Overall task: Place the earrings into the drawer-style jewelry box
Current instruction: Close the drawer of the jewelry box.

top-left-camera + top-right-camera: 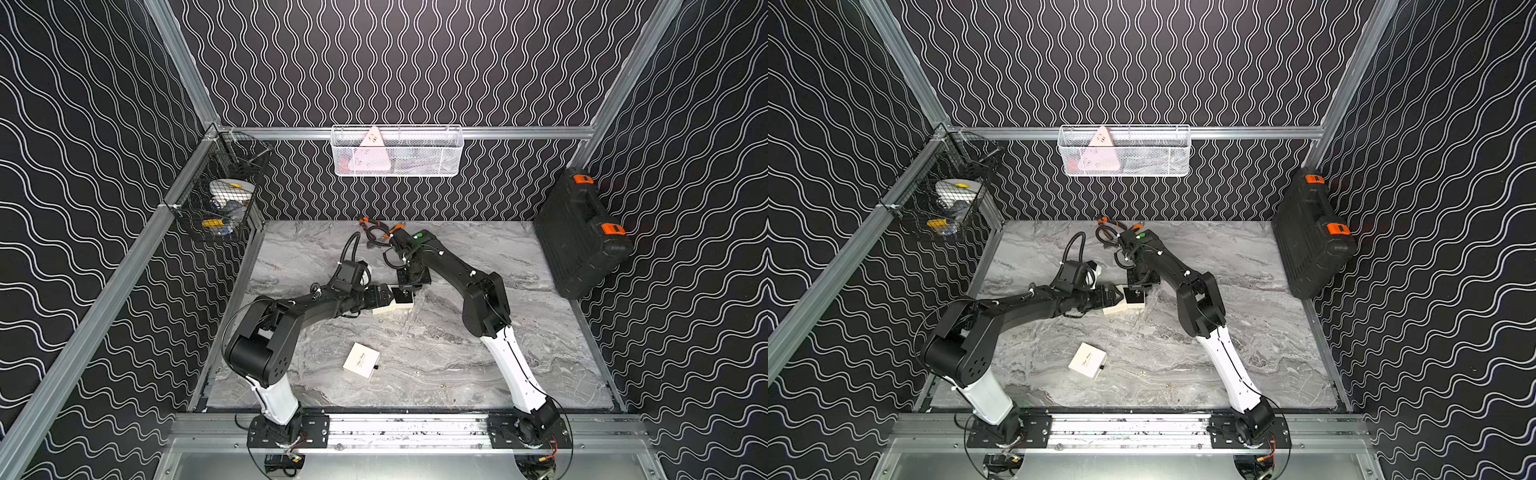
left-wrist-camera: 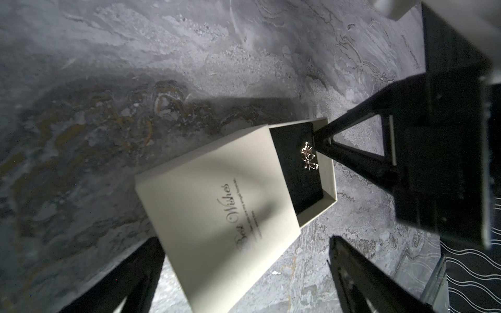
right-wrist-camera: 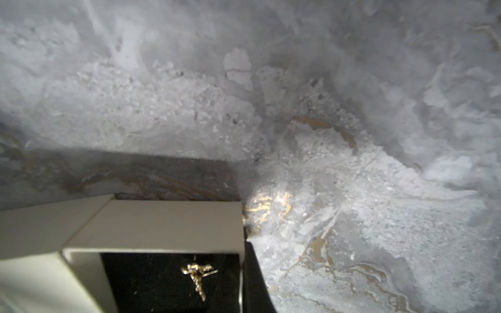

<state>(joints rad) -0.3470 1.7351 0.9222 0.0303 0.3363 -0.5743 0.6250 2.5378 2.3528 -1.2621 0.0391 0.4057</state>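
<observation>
Earrings point(image 2: 309, 158): one gold tangle, piece count unclear, lay in open drawer point(image 2: 329, 173) of jewelry box point(image 2: 217, 211), middle of worktop point(image 1: 457, 353). Your right gripper point(image 2: 317, 138) was pinched shut, tips at tangle; only left wrist view showed that. Your left gripper point(image 2: 242, 241) gaped wide astride box. Both top views alone gave you second cream box point(image 1: 361, 360) near front edge.

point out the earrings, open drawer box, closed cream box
earrings point(image 2: 308, 157): left wrist view, gold cluster's middle.
open drawer box point(image 2: 214, 206): left wrist view, cream sleeve top.
closed cream box point(image 1: 360, 360): in a top view, lid centre.
</observation>
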